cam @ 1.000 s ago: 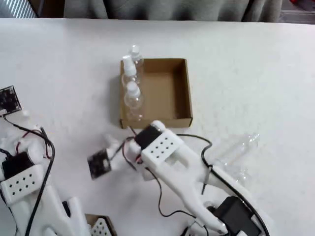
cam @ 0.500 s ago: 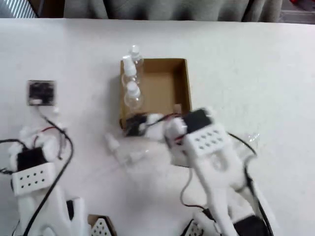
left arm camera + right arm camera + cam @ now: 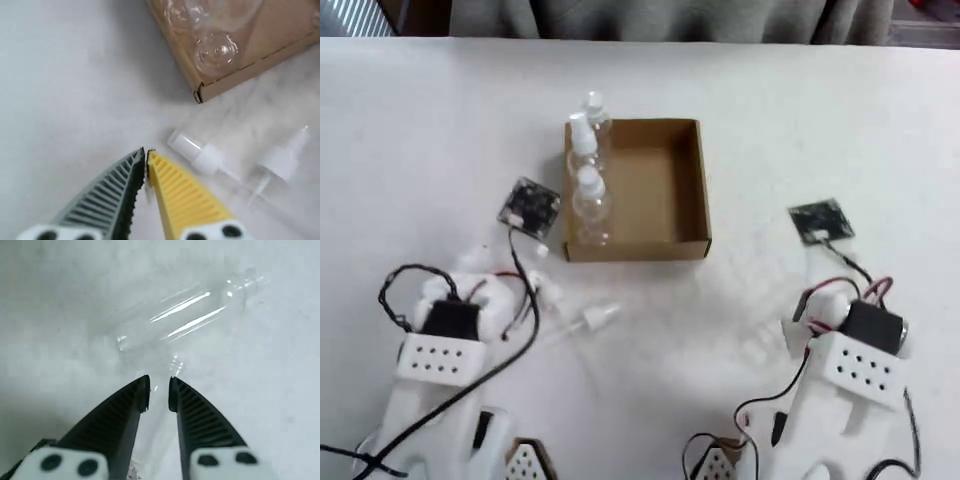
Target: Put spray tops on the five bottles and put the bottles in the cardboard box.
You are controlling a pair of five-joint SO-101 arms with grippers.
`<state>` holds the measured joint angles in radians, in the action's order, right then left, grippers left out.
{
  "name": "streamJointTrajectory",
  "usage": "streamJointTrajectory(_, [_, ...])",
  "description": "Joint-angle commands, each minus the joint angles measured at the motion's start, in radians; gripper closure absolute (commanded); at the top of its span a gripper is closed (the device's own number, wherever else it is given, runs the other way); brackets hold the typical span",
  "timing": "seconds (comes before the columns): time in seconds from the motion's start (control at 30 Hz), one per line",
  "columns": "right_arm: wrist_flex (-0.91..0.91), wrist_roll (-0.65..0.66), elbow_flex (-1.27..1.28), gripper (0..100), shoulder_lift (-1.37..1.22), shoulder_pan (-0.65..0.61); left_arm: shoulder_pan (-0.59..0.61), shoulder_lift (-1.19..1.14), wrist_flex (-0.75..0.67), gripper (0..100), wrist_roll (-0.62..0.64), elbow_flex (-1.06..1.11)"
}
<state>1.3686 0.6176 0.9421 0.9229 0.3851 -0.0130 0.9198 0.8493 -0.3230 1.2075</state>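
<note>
A white table (image 3: 820, 120) holds a cardboard box (image 3: 665, 190) at its middle, close to the left claw. Three capped bottles (image 3: 590, 195) line the box's left wall.

The right claw (image 3: 159, 385), at the near right, is parted by a narrow gap and appears to clamp nothing. A clear uncapped bottle (image 3: 185, 315) lies on its side just ahead of it. The bottle's long axis slants across the claw's line, with the neck at the farther end.

The left claw (image 3: 146, 155), at the near left, is closed, tips touching, and empty. Two loose spray tops (image 3: 200, 152) lie just to its right, so the left arm is the nearer one to them.
</note>
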Motion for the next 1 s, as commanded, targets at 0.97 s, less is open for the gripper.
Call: streamJointTrajectory(0.97, [-0.328,-1.157,-0.255,61.6,-0.532,-0.077,-0.021,-0.004,-0.311,98,-0.005,0.173])
